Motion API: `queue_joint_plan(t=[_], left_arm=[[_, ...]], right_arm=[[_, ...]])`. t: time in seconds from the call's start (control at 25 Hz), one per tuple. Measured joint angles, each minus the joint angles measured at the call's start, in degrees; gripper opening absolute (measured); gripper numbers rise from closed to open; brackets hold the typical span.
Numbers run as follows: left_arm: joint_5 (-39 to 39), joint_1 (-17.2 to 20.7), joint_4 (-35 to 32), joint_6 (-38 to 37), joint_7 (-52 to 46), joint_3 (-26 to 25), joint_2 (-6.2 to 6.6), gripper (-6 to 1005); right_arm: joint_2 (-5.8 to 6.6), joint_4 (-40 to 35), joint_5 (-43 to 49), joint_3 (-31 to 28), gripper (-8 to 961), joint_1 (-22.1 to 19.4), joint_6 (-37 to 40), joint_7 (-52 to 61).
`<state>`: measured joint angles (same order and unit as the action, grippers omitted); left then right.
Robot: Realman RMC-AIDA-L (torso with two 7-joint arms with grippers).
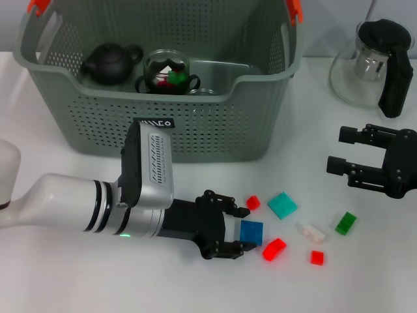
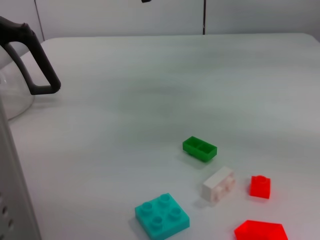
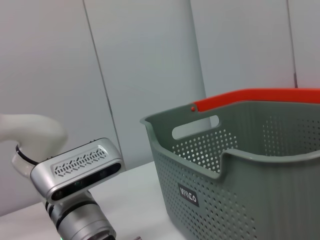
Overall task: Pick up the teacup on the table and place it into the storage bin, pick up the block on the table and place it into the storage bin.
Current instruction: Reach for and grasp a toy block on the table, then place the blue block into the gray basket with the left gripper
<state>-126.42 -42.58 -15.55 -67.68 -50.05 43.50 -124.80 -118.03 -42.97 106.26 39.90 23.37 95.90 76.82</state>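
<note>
The grey perforated storage bin (image 1: 195,124) stands at the back of the table; it also shows in the right wrist view (image 3: 250,165). A glass teacup (image 1: 167,70) sits inside the bin beside a black teapot (image 1: 111,62). My left gripper (image 1: 242,229) lies low on the table in front of the bin, jaws open on either side of a blue block (image 1: 252,232). My right gripper (image 1: 339,150) is open and empty, hovering at the right of the table. The left wrist view shows neither the blue block nor its own fingers.
Loose blocks lie by the blue one: small red (image 1: 253,202), teal (image 1: 282,205), white (image 1: 310,230), green (image 1: 345,223), curved red (image 1: 274,248), another small red (image 1: 317,257). A glass pitcher with a black handle (image 1: 371,62) stands at the back right.
</note>
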Motion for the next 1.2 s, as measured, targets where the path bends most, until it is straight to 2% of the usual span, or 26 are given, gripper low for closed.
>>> queue_joint_plan(t=[0.32, 0.52, 0.6, 0.76, 0.96, 1.08, 1.2], left_arm=[[-0.2, -0.1, -0.2, -0.4, 0.2, 0.1, 0.00, 520], [-0.1, 0.2, -1.0, -1.8, 0.0, 0.7, 0.17, 396], [-0.1, 0.5, -1.9, -3.4, -0.1, 0.6, 0.26, 396], [0.0, 2.5, -6.3, -9.1, -2.7, 0.3, 0.50, 395], [0.1, 6.6, -15.9, -18.8, -7.4, -0.3, 0.73, 395], [0.2, 8.4, -20.2, -24.2, -8.6, -2.8, 0.82, 395], [0.3, 9.2, -22.2, -30.0, -8.8, -6.8, 1.51, 396]], right_arm=[[0.00, 0.0, 0.0, 0.0, 741, 0.0, 0.0, 0.0], [0.00, 0.0, 0.0, 0.0, 741, 0.0, 0.1, 0.0], [0.05, 0.0, 0.0, 0.0, 741, 0.0, 0.3, 0.0], [0.07, 0.0, 0.0, -0.2, 741, 0.0, 0.4, 0.1], [0.08, 0.0, 0.0, -0.4, 740, -0.1, 0.5, 0.1], [0.08, 0.0, 0.0, -0.4, 740, -0.1, 0.6, 0.1], [0.09, 0.0, 0.0, -0.4, 740, -0.1, 0.6, 0.1]])
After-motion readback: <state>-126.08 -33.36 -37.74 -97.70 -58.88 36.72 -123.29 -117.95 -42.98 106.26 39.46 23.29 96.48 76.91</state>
